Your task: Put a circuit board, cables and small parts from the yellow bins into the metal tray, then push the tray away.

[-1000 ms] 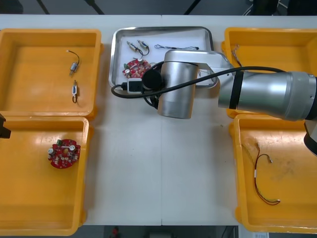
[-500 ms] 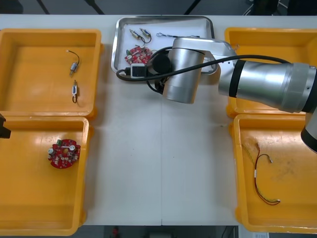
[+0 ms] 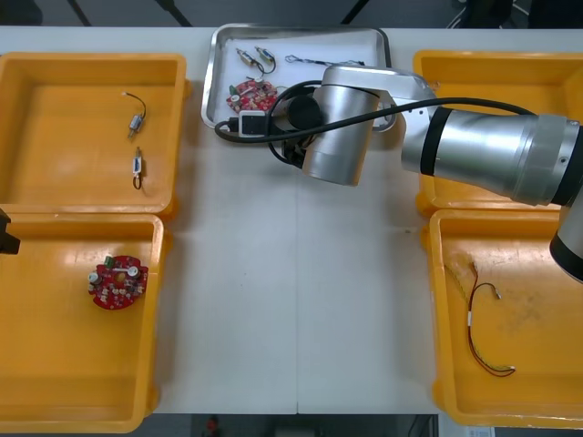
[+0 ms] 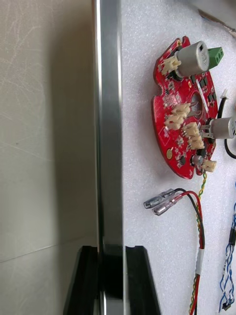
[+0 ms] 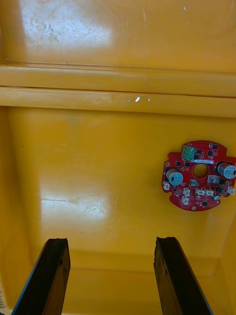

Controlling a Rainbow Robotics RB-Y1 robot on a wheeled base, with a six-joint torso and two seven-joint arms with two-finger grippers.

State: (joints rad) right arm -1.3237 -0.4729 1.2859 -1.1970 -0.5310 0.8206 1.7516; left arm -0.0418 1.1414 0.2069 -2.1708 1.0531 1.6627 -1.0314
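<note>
Metal tray (image 3: 209, 91): sits at the far edge of the light table (image 3: 273, 300), between the yellow bins, white-lined inside; loading looks done, so this is judged to be the push-away step
Tray contents: a round red circuit board (image 4: 189, 108) lies just inside the near rim, with a red and yellow cable (image 4: 196, 221) beside it and a twisted blue and white cable (image 4: 228, 266) next to that; small metal parts (image 3: 255, 60) lie toward the far wall
Right gripper (image 4: 110, 280): at the tray's near rim, one black finger outside the wall and one inside; the jaws are narrow and pinch the shiny rim, probably to steer the tray across the table instead of just nudging it
Right arm (image 3: 474, 159): reaches in from the right, wrist above the tray's near edge
Left gripper (image 5: 110, 275): parked above the near left yellow bin (image 5: 118, 74), jaws wide apart and holding nothing, clear of the working arm
Spare board (image 5: 199, 174): a second red circuit board rests flat on that bin's floor, beyond the open fingers, not needed in the tray
Risk: a pinch on a thin rim may tilt or twist the tray, and the loose parts inside could slide
</note>
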